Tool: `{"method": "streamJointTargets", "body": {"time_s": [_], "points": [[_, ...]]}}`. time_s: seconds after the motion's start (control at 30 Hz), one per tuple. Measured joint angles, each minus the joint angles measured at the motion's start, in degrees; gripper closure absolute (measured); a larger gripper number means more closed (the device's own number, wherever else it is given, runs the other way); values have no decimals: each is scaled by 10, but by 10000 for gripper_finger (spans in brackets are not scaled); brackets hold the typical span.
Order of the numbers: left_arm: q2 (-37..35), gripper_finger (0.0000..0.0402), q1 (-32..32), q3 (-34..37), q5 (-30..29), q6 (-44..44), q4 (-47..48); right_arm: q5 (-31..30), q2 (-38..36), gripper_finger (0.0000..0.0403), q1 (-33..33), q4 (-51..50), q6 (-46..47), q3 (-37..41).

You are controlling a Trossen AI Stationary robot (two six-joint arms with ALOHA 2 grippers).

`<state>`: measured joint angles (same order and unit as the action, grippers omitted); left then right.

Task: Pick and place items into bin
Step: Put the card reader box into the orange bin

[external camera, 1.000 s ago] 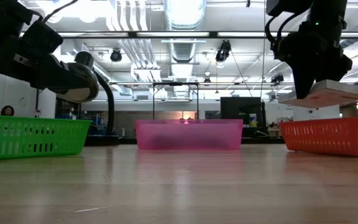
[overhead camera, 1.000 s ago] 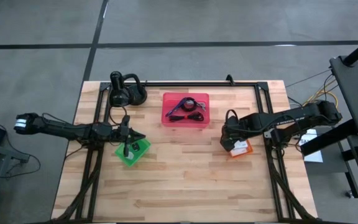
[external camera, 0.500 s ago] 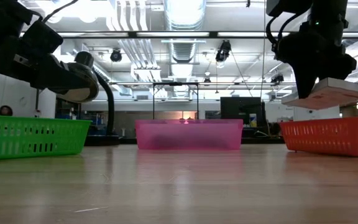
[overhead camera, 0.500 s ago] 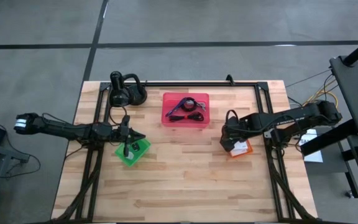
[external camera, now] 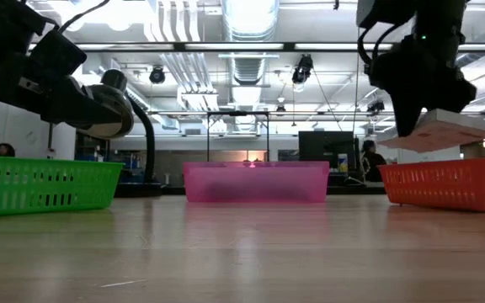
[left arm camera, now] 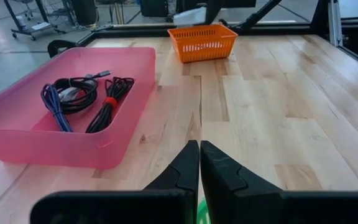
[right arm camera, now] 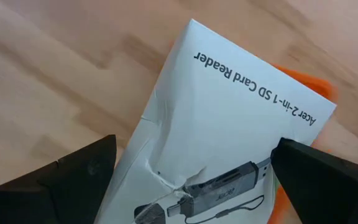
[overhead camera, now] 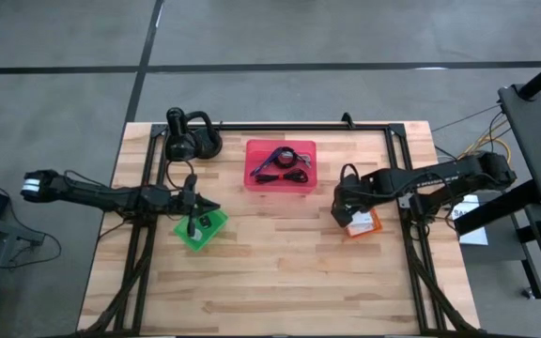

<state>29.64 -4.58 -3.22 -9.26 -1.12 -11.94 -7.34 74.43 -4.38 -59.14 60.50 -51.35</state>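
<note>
My right gripper (external camera: 418, 126) hovers above the orange bin (external camera: 445, 183), wide open around a flat white packet (right arm camera: 229, 124) printed "Acer 2-in-1 SD Card Reader". In the high view the packet (overhead camera: 353, 220) lies over the orange bin's (overhead camera: 372, 226) left end. My left gripper (left arm camera: 199, 163) is shut and empty, hanging over the green bin (overhead camera: 203, 231). The pink bin (left arm camera: 73, 143) holds a black coiled cable (left arm camera: 76, 92), a purple cable (left arm camera: 51, 107) and a black bundle with a red tie (left arm camera: 107, 102). A small black item and a whitish one show in the green bin. My right gripper holds the white packet between its two fingers, one finger (right arm camera: 73, 180) at each long edge, near one end (right arm camera: 135, 183), where the wrapper is creased. The fingers come from above. The packet (external camera: 445, 130) is lifted clear of the orange bin, tilted, its free end sticking out sideways.
A black gooseneck stand (overhead camera: 188, 139) sits at the far left of the table. Black frame rails (overhead camera: 299, 125) run along the far edge and down both sides. Bare wood (overhead camera: 280, 272) stretches across the near half of the table.
My right gripper has edged a little toward the table's left with the packet. The packet has tipped slightly more, one end now lower than before.
</note>
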Motion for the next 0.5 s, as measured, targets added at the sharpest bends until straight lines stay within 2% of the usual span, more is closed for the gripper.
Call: {"method": "streamJointTargets", "body": {"time_s": [0.13,0.33,0.5], "points": [[10,402,0,0,0,0,0,1,0,3,-1,-17,14,1],[29,402,0,0,0,0,0,-7,-2,3,-15,4,-57,1],[47,402,0,0,0,0,0,-115,-31,3,-47,17,-39,1]]}}
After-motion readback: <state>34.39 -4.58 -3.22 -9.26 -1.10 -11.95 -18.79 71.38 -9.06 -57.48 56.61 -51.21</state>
